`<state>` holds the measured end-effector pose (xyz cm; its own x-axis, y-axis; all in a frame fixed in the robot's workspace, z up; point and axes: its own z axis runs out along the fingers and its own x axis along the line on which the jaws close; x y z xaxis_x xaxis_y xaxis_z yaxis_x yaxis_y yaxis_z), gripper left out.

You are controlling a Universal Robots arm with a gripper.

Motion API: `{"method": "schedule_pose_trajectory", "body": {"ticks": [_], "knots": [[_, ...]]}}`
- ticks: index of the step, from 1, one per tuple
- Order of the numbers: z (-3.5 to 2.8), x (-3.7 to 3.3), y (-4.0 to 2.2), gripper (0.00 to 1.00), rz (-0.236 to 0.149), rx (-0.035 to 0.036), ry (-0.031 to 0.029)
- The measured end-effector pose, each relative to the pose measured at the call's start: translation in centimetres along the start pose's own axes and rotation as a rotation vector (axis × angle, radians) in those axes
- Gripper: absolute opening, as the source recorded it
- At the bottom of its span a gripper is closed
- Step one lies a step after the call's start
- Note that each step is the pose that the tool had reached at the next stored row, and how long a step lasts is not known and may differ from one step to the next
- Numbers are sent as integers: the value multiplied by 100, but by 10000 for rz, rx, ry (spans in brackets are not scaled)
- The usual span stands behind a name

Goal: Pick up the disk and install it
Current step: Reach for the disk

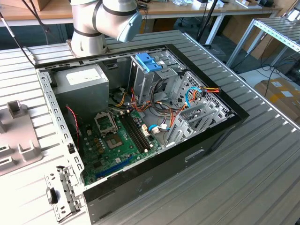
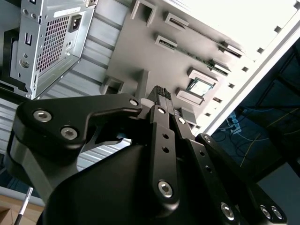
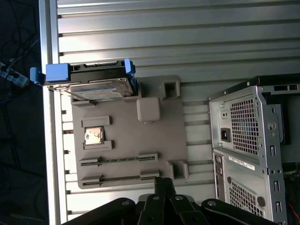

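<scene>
The disk [image 3: 101, 88], a silver drive in a dark carrier with bright blue ends, rests at one end of a grey fixture plate [image 3: 126, 150] beside the computer case [image 3: 253, 140] in the first wrist view. My gripper [image 3: 162, 182] hangs over the opposite end of that plate, well apart from the disk. In the second wrist view the gripper [image 2: 161, 92] has its black fingers pressed together with nothing between them, above the same plate [image 2: 140, 42]. The open case [image 1: 140, 117] lies on the table in the exterior view, with drive cages at its far right.
A paler blue bracket [image 1: 149, 62] sits atop a drive cage in the case. The grey power supply [image 1: 82, 79], green motherboard [image 1: 117, 140] and loose cables [image 1: 197, 93] lie inside it. A small chip [image 3: 93, 136] lies in a fixture pocket. The table edge [image 3: 47, 140] runs just beyond the plate.
</scene>
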<state>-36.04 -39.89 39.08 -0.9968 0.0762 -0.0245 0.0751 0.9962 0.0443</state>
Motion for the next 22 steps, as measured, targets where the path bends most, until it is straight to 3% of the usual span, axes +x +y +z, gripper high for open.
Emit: {"method": "schedule_pose_trajectory", "body": {"ticks": [22], "knots": [[1,77,-6,11,0,-1,-1]]}}
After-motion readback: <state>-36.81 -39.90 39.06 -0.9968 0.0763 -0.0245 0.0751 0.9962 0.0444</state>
